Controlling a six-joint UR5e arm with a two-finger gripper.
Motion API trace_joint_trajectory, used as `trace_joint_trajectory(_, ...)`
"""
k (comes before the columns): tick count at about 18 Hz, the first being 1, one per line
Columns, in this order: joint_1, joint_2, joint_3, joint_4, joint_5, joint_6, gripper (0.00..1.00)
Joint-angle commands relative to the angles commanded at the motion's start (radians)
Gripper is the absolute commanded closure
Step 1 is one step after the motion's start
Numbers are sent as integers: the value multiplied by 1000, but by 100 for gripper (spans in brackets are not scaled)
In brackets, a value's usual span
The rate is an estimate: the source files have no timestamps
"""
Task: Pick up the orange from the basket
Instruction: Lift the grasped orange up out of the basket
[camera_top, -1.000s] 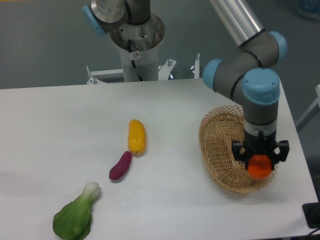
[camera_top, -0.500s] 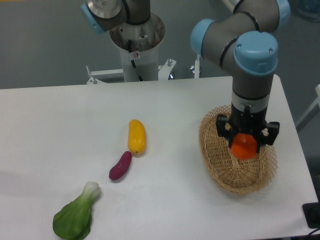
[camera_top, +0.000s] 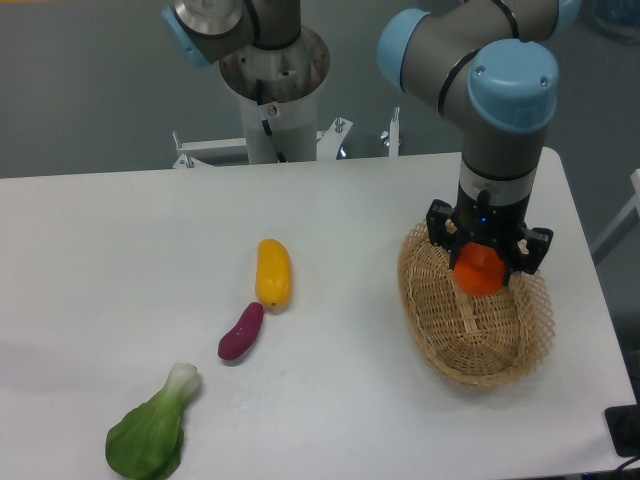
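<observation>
The orange (camera_top: 479, 270) is a small bright-orange fruit held between the black fingers of my gripper (camera_top: 481, 266), which is shut on it. It hangs above the far part of the oval tan wicker basket (camera_top: 470, 345) at the table's right side. The basket's inside looks bare beneath the fruit. The arm's grey and blue wrist stands upright directly over the gripper.
A yellow-orange elongated vegetable (camera_top: 272, 272) lies mid-table, with a small purple vegetable (camera_top: 241, 331) just below it. A green leafy bok choy (camera_top: 150, 428) lies at the front left. The robot's base column (camera_top: 270, 90) stands at the back. The table's right edge is close to the basket.
The gripper has risen and moved toward the back of the basket with the orange in it. The basket's front part is now uncovered.
</observation>
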Motion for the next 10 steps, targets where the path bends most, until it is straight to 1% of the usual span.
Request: trace_joint_trajectory(10,0,-2,9,0,-8,0,47)
